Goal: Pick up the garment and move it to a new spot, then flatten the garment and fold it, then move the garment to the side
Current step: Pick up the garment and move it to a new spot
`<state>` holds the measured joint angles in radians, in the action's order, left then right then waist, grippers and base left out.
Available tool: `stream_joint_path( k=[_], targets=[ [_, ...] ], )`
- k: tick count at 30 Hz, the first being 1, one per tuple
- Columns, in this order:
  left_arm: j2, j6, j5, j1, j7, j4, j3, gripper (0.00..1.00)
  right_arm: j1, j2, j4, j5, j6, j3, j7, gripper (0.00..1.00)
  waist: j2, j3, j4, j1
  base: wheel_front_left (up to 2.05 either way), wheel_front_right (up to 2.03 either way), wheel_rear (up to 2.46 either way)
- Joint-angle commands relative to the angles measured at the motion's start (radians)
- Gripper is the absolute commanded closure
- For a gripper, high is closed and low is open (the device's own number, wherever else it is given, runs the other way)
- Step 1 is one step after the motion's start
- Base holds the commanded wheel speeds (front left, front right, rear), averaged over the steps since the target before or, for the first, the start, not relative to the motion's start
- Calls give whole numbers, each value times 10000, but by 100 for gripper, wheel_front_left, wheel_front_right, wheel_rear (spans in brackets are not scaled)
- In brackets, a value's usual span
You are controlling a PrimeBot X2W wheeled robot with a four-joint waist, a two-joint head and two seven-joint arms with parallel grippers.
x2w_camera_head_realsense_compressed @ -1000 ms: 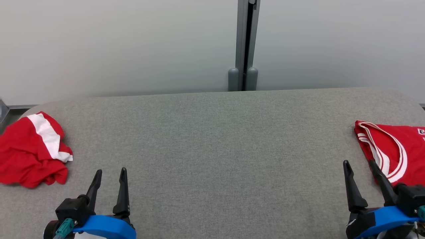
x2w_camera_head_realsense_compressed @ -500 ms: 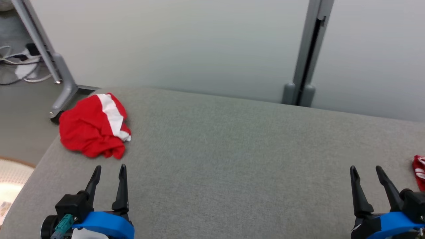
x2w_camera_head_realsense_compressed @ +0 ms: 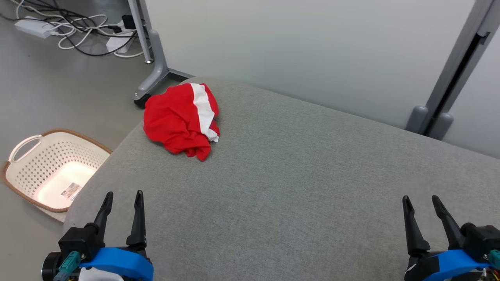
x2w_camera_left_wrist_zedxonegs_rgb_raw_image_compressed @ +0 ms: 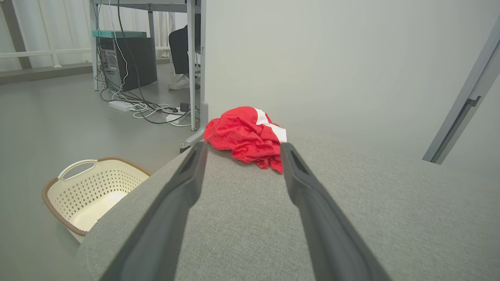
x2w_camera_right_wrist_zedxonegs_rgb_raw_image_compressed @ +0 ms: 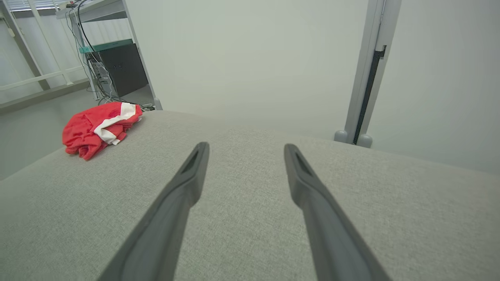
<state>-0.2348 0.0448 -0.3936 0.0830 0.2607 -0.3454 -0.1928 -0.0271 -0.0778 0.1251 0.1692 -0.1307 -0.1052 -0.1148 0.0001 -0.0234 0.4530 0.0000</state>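
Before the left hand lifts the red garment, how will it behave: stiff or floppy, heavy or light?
The red garment lies crumpled in soft folds, so it is probably floppy and will droop and unfold when lifted. Its cloth looks thin, so likely light. On the grey fabric surface, a push would probably bunch it rather than slide it.

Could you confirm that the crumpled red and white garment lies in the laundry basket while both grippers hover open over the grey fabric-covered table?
Not quite: the head view shows the red and white garment crumpled on the grey fabric-covered table, near its far left corner, not in the laundry basket, which stands on the floor beside the table. The rest holds: the left gripper and right gripper hover open over the table.
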Motion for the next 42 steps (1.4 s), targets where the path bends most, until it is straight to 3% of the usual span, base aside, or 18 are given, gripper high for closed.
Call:
stream_joint_path(
  k=[1,8,17,23,31,35,38,42],
  targets=[
    [-6,1,-15,-5,-5,59,9,0,116,-44,66,18,-1,33,-48,0,-1,185,288,0,0,0,0],
    [15,-54,-107,-86,1,127,-5,0,220,-32,146,-66,-1,111,-119,0,-1,295,515,0,0,0,0],
    [17,-16,-168,151,-10,461,-64,0,323,-124,219,12,-1,200,-113,0,-1,411,269,0,0,0,0],
    [-187,43,-455,852,-677,1190,72,0,435,-173,47,-73,-1,197,-60,0,-1,698,50,0,0,0,0],
    [-930,-73,-1164,3146,-2488,1265,793,0,1216,-558,-473,-240,-1,534,218,0,-1,1860,-637,0,0,0,0],
    [-1458,11,-1695,4267,-3418,557,1295,0,1975,-812,-790,-194,-1,991,393,0,-1,2771,-1253,0,0,0,0],
    [-2214,1,-1653,4958,-3959,-166,1537,0,2608,-955,-1043,-204,-1,1413,476,0,-1,3536,-1840,0,0,0,0],
    [-2665,-172,-1846,5527,-4406,-904,1859,0,3281,-1130,-1399,-135,-1,1623,503,0,-1,4505,-2537,0,0,0,0]
  ],
)
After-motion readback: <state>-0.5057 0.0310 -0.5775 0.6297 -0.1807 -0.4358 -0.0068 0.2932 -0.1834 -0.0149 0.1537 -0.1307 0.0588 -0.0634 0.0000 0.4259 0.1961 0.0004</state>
